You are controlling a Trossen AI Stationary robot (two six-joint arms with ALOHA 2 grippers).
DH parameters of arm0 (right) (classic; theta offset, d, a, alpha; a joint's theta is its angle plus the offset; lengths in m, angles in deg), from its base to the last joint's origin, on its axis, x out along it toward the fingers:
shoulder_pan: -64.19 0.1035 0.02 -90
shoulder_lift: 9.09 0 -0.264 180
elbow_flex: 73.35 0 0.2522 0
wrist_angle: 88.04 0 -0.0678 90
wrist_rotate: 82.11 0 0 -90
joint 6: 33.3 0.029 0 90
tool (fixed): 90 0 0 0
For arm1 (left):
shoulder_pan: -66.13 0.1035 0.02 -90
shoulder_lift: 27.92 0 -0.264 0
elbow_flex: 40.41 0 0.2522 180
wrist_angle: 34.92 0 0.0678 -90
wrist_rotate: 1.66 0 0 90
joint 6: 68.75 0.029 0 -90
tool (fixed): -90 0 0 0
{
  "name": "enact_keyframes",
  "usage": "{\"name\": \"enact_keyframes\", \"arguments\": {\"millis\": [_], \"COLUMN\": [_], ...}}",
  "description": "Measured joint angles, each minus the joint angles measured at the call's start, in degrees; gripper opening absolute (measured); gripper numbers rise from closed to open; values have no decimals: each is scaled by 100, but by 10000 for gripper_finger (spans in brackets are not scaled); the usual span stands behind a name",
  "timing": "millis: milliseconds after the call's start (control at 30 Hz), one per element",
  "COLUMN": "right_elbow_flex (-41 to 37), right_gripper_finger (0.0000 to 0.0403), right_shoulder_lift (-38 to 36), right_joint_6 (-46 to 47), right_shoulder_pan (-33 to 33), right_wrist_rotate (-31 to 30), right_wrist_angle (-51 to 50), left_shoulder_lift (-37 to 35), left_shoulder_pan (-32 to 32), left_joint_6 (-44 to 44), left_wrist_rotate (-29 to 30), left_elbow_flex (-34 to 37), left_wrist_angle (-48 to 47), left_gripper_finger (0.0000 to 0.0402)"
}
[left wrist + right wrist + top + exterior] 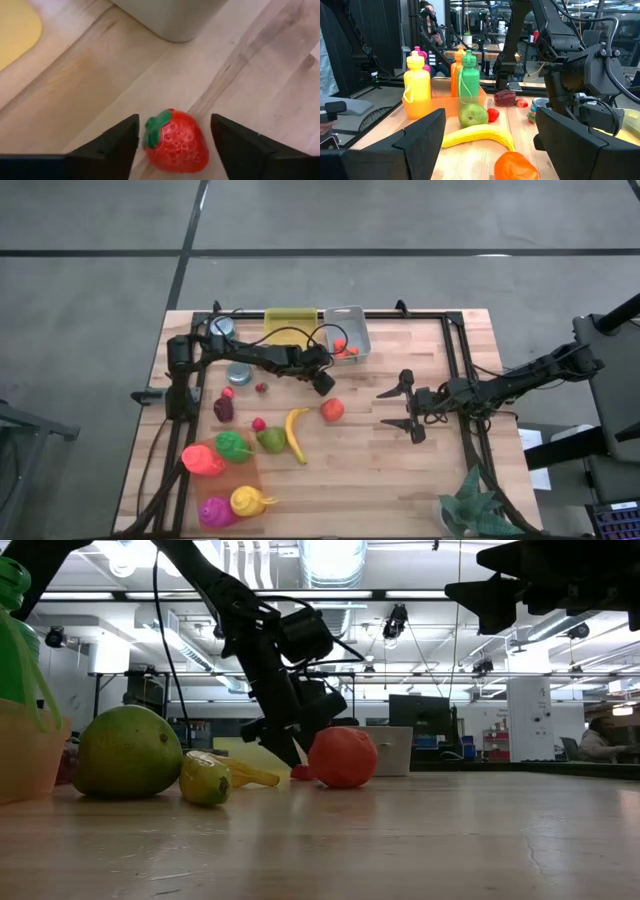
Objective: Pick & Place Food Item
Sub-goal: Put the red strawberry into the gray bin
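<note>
Left wrist view: a red strawberry (175,142) with a green calyx lies on the wooden table (90,85) between the two dark fingers (117,140) of the left gripper (175,145), whose jaws stand apart with a small gap on either side of the fruit, so nothing is clamped. Just beyond the strawberry stands the corner of a grey bin (172,17), and a yellow item (15,27) lies off to one side. High view: the left gripper (322,380) sits near the grey bin (345,330), which holds orange pieces; the strawberry itself is hidden beneath the gripper. An orange fruit (332,410), a banana (295,435) and a green pear-like fruit (271,440) lie nearer the table's front. The right gripper (400,408) waits well apart on the right, its jaws spread wide and empty.
</note>
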Motion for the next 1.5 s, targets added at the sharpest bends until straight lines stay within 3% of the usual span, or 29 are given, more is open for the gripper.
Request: {"name": "enact_keyframes", "arguments": {"millis": [300,1000,1167,1500], "right_elbow_flex": [0,0,0,0], "right_gripper_finger": [306,306,306,306], "right_shoulder_lift": [0,-1,0,-1], "right_joint_6": [0,0,0,0], "right_shoulder_pan": [-2,-1,-2,-1], "right_wrist_rotate": [0,-1,0,-1], "right_wrist_angle": [0,0,0,0], "left_shoulder_lift": [-12,-7,-5,-1], "left_shoulder_pan": [4,-243,-240,-243], "left_joint_6": [-2,-143,-141,-128], "left_wrist_rotate": [0,-11,-20,-31], "left_elbow_flex": [1,37,37,37], "left_wrist_angle": [-352,-307,-307,-262], "left_gripper_finger": [322,323,286,160]}}
